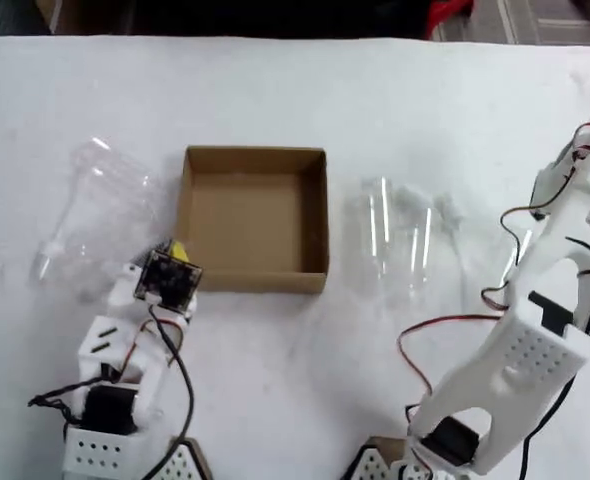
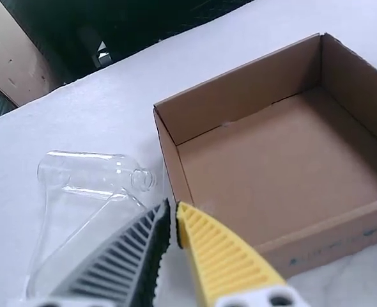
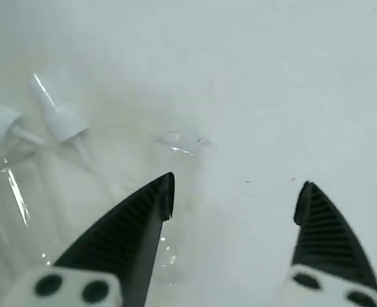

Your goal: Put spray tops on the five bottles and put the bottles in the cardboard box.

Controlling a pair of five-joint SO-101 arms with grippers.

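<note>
"High view, biggest first: what can be made out?"

"The white table [image 1: 295, 90] runs out of frame on both sides. The right arm [image 1: 535, 330] rises from the near edge and slants to the far right. Its end meets the frame's edge and is hard to read. The left arm [image 1: 125, 380] sits folded low at the near left, with its wrist at the box's near left corner."

"And the box?"

"The box [image 1: 255, 152] stands open-topped mid-table with its cardboard floor showing. The left bottles [image 1: 100, 215] lie just beside one wall and the right bottles [image 1: 400, 235] near the other. They are clear on white, so their count cannot be told. Open table lies beyond the box and between the arms."

"The grippers?"

"The left gripper [image 2: 173, 208] has its grey and yellow fingers together on nothing, tips above the table between the box's wall and a bottle's neck. The right gripper [image 3: 237, 182] has its fingers wide apart over a clear bottle lying by its left finger. Two spray tops [image 3: 61, 118] lie beyond it, one cut off by the frame."
</note>
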